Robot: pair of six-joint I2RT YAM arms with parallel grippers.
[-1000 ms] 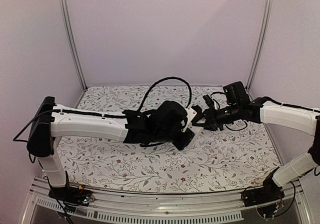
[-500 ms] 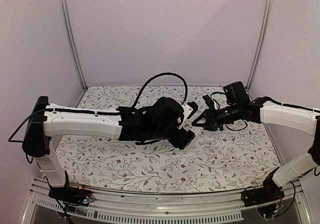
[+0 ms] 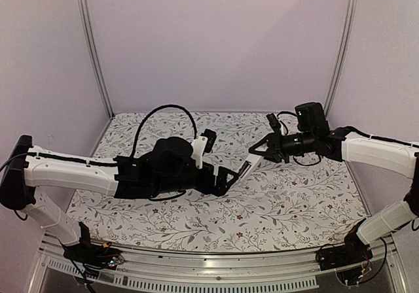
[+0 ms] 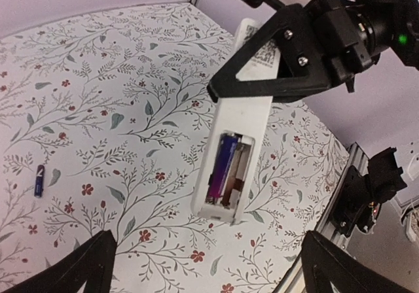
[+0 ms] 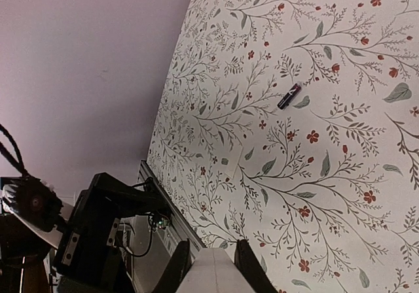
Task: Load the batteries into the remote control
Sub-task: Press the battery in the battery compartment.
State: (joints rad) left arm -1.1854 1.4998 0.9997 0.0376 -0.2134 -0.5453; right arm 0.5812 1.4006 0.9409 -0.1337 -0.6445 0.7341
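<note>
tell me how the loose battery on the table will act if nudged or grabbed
The battery is a slim cylinder lying on its side, so a sideways nudge would probably roll it. It looks stiff and tiny, likely light; its smooth casing may slip when pinched.

Counter (image 3: pixel 294 208) cloth was white, printed with grey-green leafy sprigs and small red flowers. Remote control (image 4: pixel 239 120) was white, with a black speckled code label (image 4: pixel 260 50) near its far end. Seated battery (image 4: pixel 221 169) in its bay showed blue-violet shading to magenta. Loose battery (image 4: pixel 39 180) was dark with a purple tint and a small white mark. Right tool (image 4: pixel 265 77) was black with silver screws. A green light (image 4: pixel 400 39) glowed on the black wrist behind it. Left tool (image 4: pixel 211 267) was black. Left arm (image 3: pixel 65 172) and right arm (image 3: pixel 380 150) were white with black joints; cable (image 3: pixel 157 113) black. Walls (image 3: pixel 216 44) were pale lilac, frame rails (image 3: pixel 91 51) silver.
</note>
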